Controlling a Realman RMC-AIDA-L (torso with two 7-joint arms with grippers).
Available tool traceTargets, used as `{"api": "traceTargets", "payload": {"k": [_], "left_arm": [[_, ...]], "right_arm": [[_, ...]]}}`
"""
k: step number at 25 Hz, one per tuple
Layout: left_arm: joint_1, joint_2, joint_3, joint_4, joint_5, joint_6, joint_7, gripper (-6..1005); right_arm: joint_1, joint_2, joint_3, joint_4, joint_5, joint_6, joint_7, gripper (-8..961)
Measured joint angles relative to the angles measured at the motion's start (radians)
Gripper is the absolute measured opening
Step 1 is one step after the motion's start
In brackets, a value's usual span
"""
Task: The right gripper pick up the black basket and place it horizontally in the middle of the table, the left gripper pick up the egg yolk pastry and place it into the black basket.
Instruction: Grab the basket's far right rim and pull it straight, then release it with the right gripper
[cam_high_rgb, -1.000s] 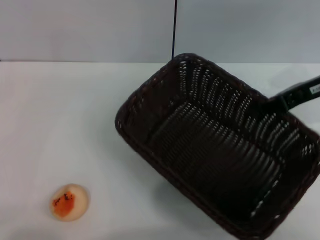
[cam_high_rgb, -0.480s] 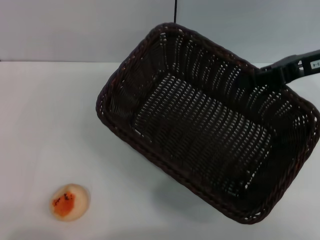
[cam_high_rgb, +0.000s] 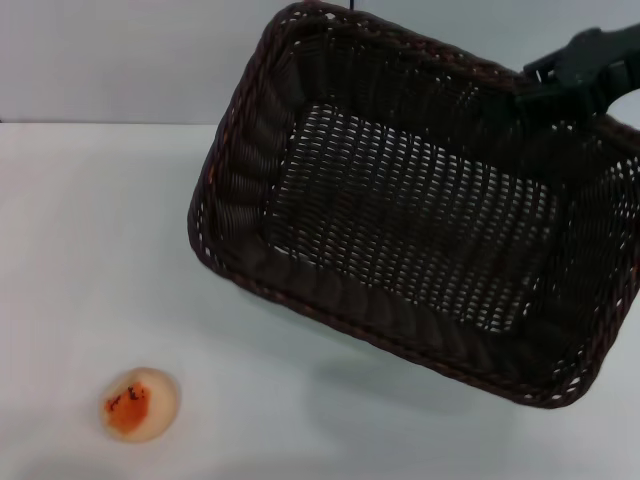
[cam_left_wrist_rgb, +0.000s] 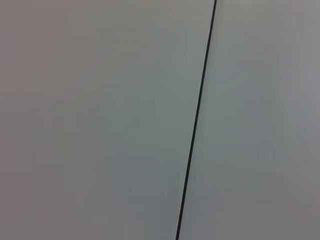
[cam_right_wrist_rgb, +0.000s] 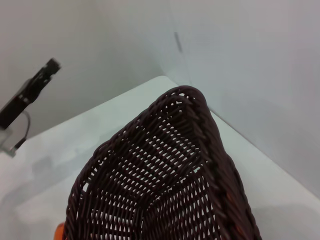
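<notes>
The black basket (cam_high_rgb: 330, 300) hangs tilted in the air above the white table (cam_high_rgb: 80, 250), at centre right of the head view, with its opening towards the camera. My right gripper (cam_high_rgb: 562, 88) is shut on its far right rim. The basket fills the lower middle of the right wrist view. The egg yolk pastry (cam_high_rgb: 139, 404) lies on the table at the front left, well apart from the basket, and an orange bit of it (cam_right_wrist_rgb: 59, 233) shows beside the basket. My left gripper (cam_right_wrist_rgb: 31, 91) shows far off above the table's edge in the right wrist view.
A grey wall with a thin black vertical line (cam_left_wrist_rgb: 196, 120) stands behind the table. The left wrist view shows only this wall. The basket's shadow (cam_high_rgb: 400, 385) falls on the table below it.
The right gripper has lifted the basket higher and turned it, so its long side lies closer to level across the view. The pastry has not moved.
</notes>
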Motion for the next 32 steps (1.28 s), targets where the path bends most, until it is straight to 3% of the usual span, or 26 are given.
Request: {"api": "traceTargets", "payload": {"k": [4, 7, 9, 10, 11, 12, 16, 32], "left_arm": [[-0.001, 0.0, 0.0, 0.0, 0.001, 0.0, -0.014, 561], [-0.001, -0.001, 0.002, 0.0, 0.003, 0.0, -0.014, 562], [-0.001, -0.002, 0.005, -0.007, 0.005, 0.0, -0.014, 562], [-0.001, -0.002, 0.005, -0.007, 0.005, 0.0, -0.014, 562], [-0.001, -0.002, 0.006, -0.011, 0.006, 0.0, -0.014, 563], [-0.001, -0.002, 0.007, -0.011, 0.006, 0.0, -0.014, 563], [0.002, -0.004, 0.008, -0.013, 0.006, 0.0, -0.014, 564], [-0.002, -0.003, 0.009, -0.019, 0.006, 0.0, -0.014, 568]], "right_arm": [[0.052, -0.01, -0.071, -0.003, -0.01, -0.035, -0.095, 190], [0.068, -0.005, -0.116, 0.002, -0.026, -0.032, -0.116, 189], [0.097, 0.024, -0.162, 0.004, -0.09, -0.021, -0.147, 189], [0.097, 0.024, -0.162, 0.004, -0.09, -0.021, -0.147, 189], [0.112, 0.049, -0.169, 0.004, -0.138, -0.01, -0.162, 189], [0.116, 0.058, -0.169, 0.005, -0.153, -0.003, -0.169, 189], [0.123, 0.077, -0.169, 0.028, -0.168, 0.024, -0.2, 188], [0.133, 0.092, -0.17, 0.053, -0.171, 0.052, -0.227, 221]]}}
